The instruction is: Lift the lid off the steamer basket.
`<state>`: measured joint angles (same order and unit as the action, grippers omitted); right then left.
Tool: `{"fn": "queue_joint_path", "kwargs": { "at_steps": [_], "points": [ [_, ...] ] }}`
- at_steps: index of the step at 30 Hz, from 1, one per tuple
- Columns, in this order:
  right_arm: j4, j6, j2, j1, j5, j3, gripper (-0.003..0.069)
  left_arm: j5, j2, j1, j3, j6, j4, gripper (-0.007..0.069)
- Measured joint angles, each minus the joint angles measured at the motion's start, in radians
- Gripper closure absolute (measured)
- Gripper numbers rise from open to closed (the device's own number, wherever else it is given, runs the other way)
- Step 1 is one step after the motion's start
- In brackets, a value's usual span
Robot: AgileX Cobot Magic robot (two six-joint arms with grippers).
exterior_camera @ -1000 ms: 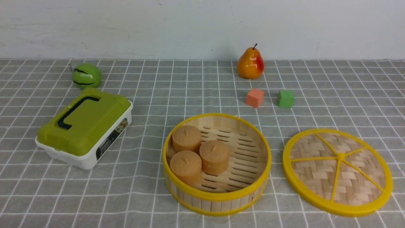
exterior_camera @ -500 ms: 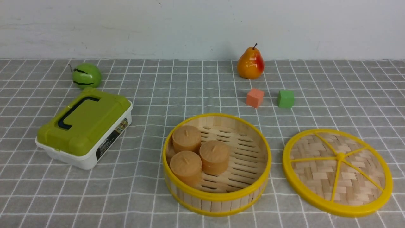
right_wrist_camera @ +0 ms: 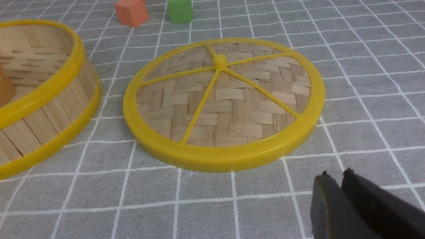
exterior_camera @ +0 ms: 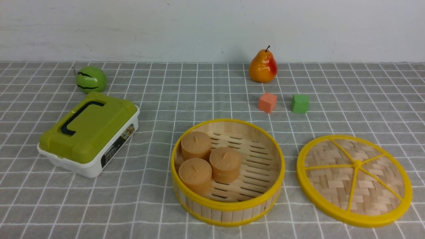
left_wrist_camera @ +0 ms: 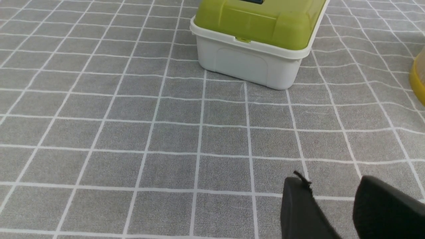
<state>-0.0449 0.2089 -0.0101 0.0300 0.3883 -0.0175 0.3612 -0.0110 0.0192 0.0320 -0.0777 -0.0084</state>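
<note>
Front view: woven pale-bamboo round lid w/ yellow rim & spokes (exterior_camera: 354, 180) lies flat on grey checked cloth (exterior_camera: 212, 96), just right of open slat-walled bamboo steamer basket (exterior_camera: 227, 172), apart from it; task looks done. No arms visible.

Left wrist view: left gripper (left_wrist_camera: 335, 205) holds nothing, jaws parted; olive-lidded white box (left_wrist_camera: 257, 36) ahead.

Right wrist view: right gripper (right_wrist_camera: 335, 202) nearly clenched, empty; lid (right_wrist_camera: 224, 103) near, ahead of jaws, untouched. Right arm nearer.
</note>
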Motion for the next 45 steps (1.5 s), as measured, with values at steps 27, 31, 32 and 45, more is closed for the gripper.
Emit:
{"fn": "queue_joint_path", "kwargs": {
  "at_steps": [27, 31, 32, 45],
  "points": [
    [0.000, 0.000, 0.000, 0.000, 0.001, 0.000, 0.0608, 0.000, 0.000, 0.000, 0.000, 0.000, 0.000, 0.0386],
    [0.000, 0.000, 0.000, 0.000, 0.001, 0.000, 0.0603, 0.000, 0.000, 0.000, 0.000, 0.000, 0.000, 0.0386],
    [0.000, 0.000, 0.000, 0.000, 0.001, 0.000, 0.0600, 0.000, 0.000, 0.000, 0.000, 0.000, 0.000, 0.0386],
    [-0.002, 0.000, 0.000, 0.000, 0.001, 0.000, 0.0582, 0.000, 0.000, 0.000, 0.000, 0.000, 0.000, 0.0386]
  ]
}}
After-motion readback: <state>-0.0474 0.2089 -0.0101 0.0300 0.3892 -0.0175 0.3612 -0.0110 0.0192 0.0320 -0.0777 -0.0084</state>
